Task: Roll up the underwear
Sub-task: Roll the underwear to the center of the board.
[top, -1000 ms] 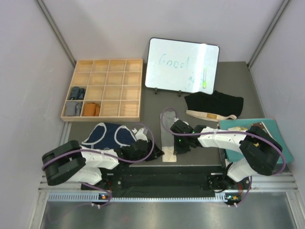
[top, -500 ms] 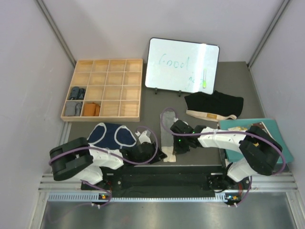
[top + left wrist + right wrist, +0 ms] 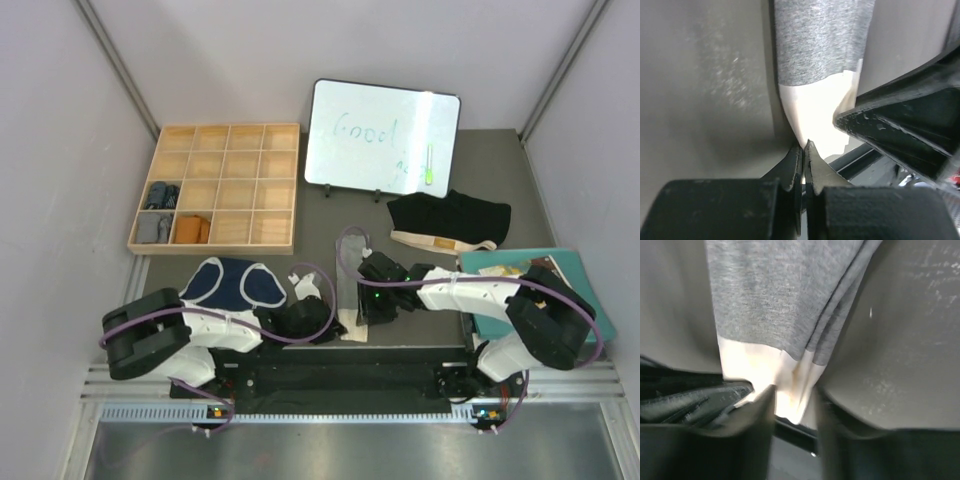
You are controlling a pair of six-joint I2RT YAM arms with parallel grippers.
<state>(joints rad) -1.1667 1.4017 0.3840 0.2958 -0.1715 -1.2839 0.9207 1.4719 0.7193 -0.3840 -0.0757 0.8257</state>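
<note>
As the grey briefs (image 3: 351,290) lie folded into a narrow strip on the worktop (image 3: 500,170) between both arms, long axis running away from the bases, we find the cream waistband (image 3: 815,107) nearest. The left fingers (image 3: 792,162) are closed together at its corner, and the right fingers (image 3: 757,415) are apart, straddling its edge.

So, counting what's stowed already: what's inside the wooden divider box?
The wooden box holds, at left, a dark grey bundle, a light grey bundle, an orange-brown bundle. Others look bare. Anything beneath the bundles is covered.
</note>
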